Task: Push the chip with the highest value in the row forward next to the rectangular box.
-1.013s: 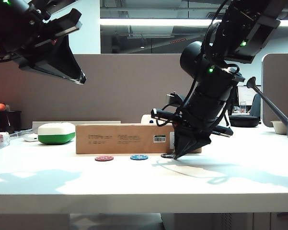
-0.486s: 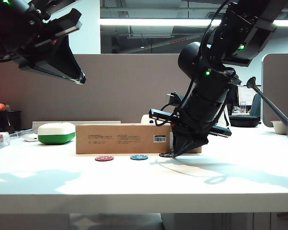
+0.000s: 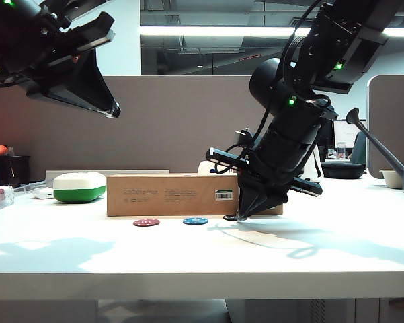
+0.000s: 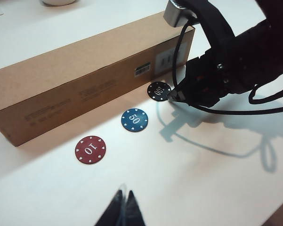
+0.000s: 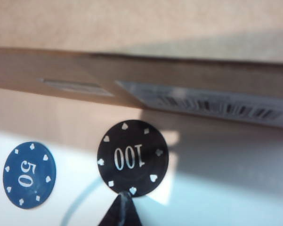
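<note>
Chip (image 4: 159, 91), the black one marked 100, lies flat on your worktop (image 3: 188, 252) just in front of the rectangular box (image 4: 80, 70), near its barcode label (image 4: 142, 70); a narrow strip of worktop shows between them in the right wrist view. Your right gripper (image 5: 121, 209) has its fingers pressed together into one point, tip touching the chip's near edge at 6 o'clock in that view. In the exterior view the right gripper (image 3: 240, 215) slants down to the worktop at the box's right end. The blue 50 chip (image 4: 134, 119) and red 10 chip (image 4: 90, 149) sit further out from the box, well apart from each other. Your left gripper (image 4: 123, 212) hangs high, fingers closed together, holding nothing. A white-and-green case (image 3: 79, 186) sits at 9 o'clock of the box.
</note>
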Controlling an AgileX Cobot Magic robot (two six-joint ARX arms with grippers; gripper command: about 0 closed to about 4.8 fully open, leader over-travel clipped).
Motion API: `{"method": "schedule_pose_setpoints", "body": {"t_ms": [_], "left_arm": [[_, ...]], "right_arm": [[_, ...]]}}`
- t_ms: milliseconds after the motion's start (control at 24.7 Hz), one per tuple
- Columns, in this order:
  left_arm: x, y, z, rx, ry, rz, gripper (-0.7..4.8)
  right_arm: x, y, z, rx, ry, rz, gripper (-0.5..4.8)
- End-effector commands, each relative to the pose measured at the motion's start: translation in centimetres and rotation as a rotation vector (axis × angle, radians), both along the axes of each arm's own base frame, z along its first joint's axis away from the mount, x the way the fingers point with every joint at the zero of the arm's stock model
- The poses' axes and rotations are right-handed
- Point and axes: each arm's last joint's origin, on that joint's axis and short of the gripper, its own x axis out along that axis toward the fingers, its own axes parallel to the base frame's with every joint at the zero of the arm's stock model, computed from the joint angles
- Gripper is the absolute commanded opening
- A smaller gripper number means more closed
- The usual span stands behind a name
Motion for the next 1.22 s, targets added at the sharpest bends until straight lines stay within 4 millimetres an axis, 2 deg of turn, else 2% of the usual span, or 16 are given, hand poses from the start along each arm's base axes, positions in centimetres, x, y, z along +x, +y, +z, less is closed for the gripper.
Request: {"method": "schedule_pose_setpoints", "body": {"t_ms": [41,243,729,810,972,1134,1216], "left_arm": [[0.0,0.0,0.3,-0.014,-0.013,-0.002,-0.05],[0.0,0.0,0.3,-0.014,-0.013,-0.002,-0.05],[0.0,0.0,0.2,-0.014,-0.012,-0.002,-0.05],[0.0,0.0,0.2,-0.014,-0.012,-0.002,-0.05],[0.0,0.0,0.2,-0.013,-0.012,-0.002,-0.05],[0.0,0.0,0.3,-0.014,-0.013,-0.002,-0.05],[0.0,0.0,0.3,-0.015,-0.014,-0.001,-0.05]], "right_arm": [[-0.1,0.3,0.0,0.007,-0.002,0.002,-0.09],[0.0,0.6,-0.9,-0.011,0.008,-0.001,-0.10],[0.1,0.6,-0.5,-0.004,-0.019,-0.042,-0.09],[-0.3,0.5,0.3,0.014,-0.001,-0.029,-0.09],[-1.6,-0.1,3.3,0.005,0.000,-0.029,-0.09],[-3.8,-1.2,7.1,-0.013,-0.006,-0.016,-0.09],[-5.9,-1.7,9.4,-0.093,-0.043,0.008,-0.09]]}}
